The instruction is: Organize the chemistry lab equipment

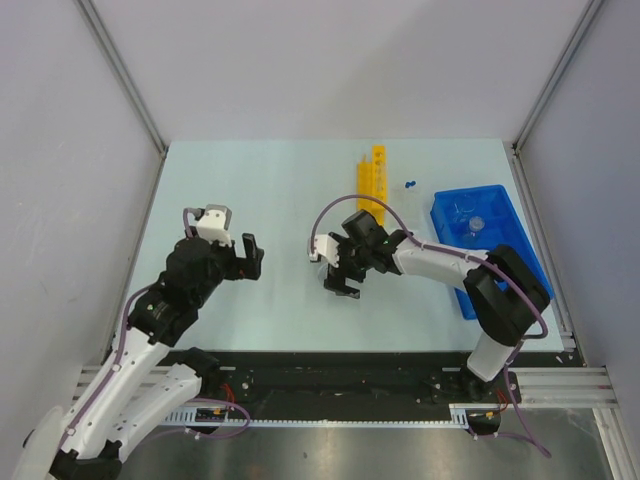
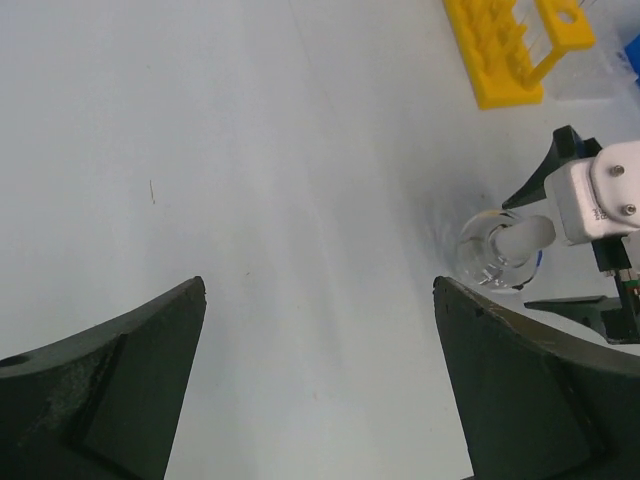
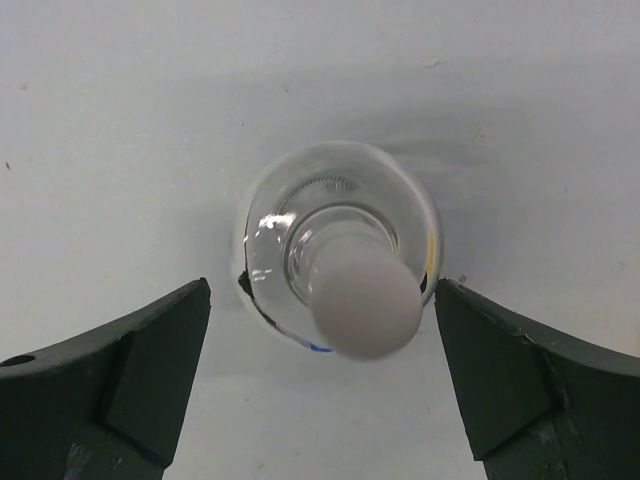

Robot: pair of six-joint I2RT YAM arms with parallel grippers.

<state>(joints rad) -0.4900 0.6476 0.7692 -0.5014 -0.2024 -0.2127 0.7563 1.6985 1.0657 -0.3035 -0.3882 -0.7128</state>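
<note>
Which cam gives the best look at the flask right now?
Right wrist: the flask sits centred between the open fingers, seen from above, stopper and body clear. Left wrist shows it small at the right, partly behind the right gripper. Top external: mostly hidden under that gripper.

Bright, even overhead light washes the pale worktop (image 1: 280, 180), leaving only faint, soft shadows. Between the right wrist's dark fingers (image 3: 120, 380), small glare streaks glint on the flask (image 3: 270, 230), while its white stopper (image 3: 365, 305) looms close and blurred.
</note>
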